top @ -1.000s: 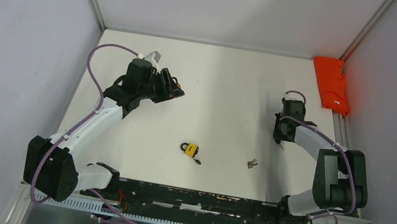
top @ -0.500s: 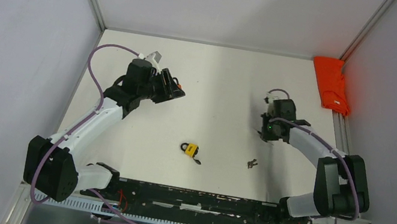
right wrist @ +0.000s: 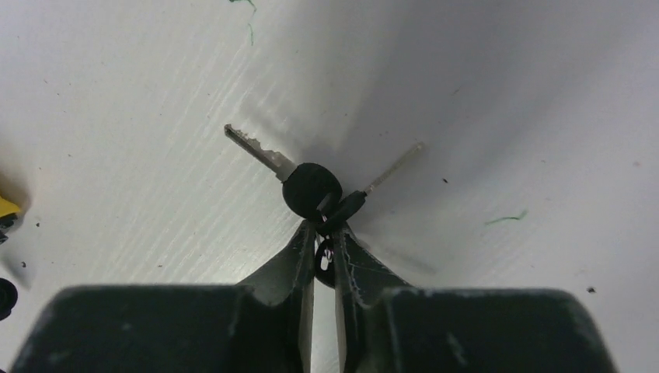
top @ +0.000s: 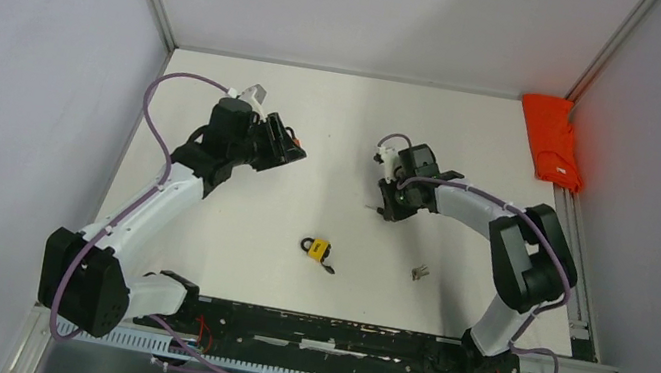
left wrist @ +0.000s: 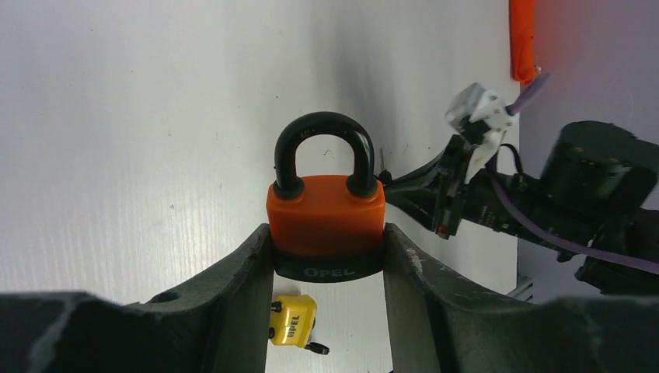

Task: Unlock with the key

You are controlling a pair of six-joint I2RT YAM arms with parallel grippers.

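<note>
An orange padlock (left wrist: 326,214) with a black shackle pointing away from the wrist is clamped by its body in my left gripper (left wrist: 326,242), held above the table at the left (top: 288,146). My right gripper (right wrist: 325,233) is shut on a small bunch of black-headed keys (right wrist: 311,189). One silver blade sticks out up-left and another up-right, just over the white table. In the top view the right gripper (top: 384,204) hovers mid-table, to the right of the orange padlock, with a gap between them.
A yellow padlock (top: 318,247) with a key in it lies on the table near the front centre, also in the left wrist view (left wrist: 294,318). A second loose key set (top: 419,272) lies to its right. An orange cloth (top: 553,140) sits at the far right edge.
The right arm has swung left from the table's right side toward the middle, keys in its jaws. The left arm and orange padlock have not moved.
</note>
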